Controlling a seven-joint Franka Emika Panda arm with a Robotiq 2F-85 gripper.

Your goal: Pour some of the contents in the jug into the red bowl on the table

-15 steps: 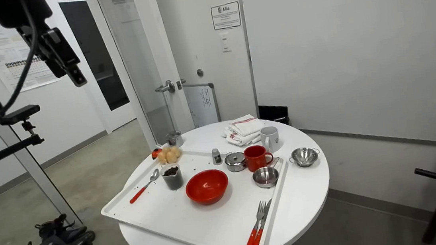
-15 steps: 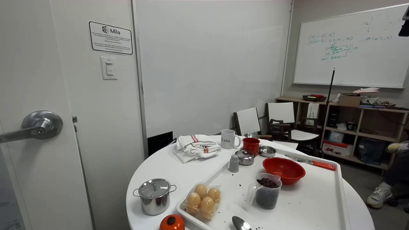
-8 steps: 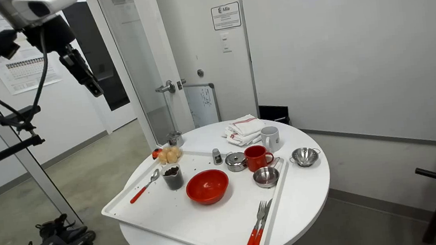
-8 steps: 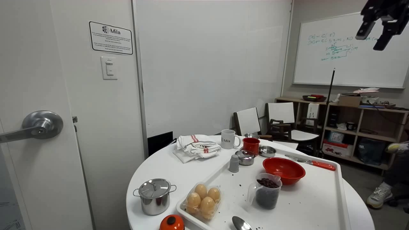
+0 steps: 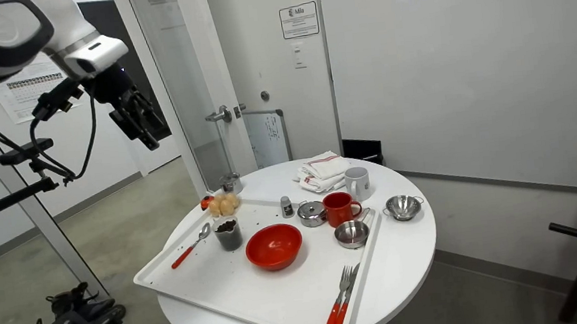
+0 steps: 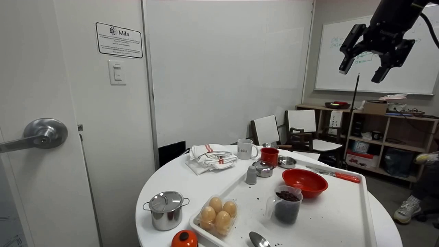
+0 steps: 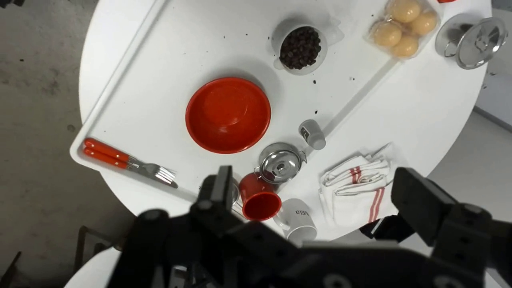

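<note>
Two spread fingers point(image 7: 420, 206), jug point(image 6: 288, 211) of dark beans point(image 7: 300, 48) perhaps, red bowl point(image 7: 228, 116) nearby

Got a scribbled-on whiteboard point(image 6: 363, 63) well behind the pincer point(image 6: 360, 74) in an exterior view, plus chairs point(image 6: 301, 120) and wooden shelves point(image 6: 404, 146) lower down behind it. Kinda greyish, blotchy floor point(image 5: 144, 205) below it too.

Arm point(image 5: 60, 22) aloft, hand point(image 6: 360, 73) tilted, 2 fingers point(image 6: 380, 74) apart
</note>
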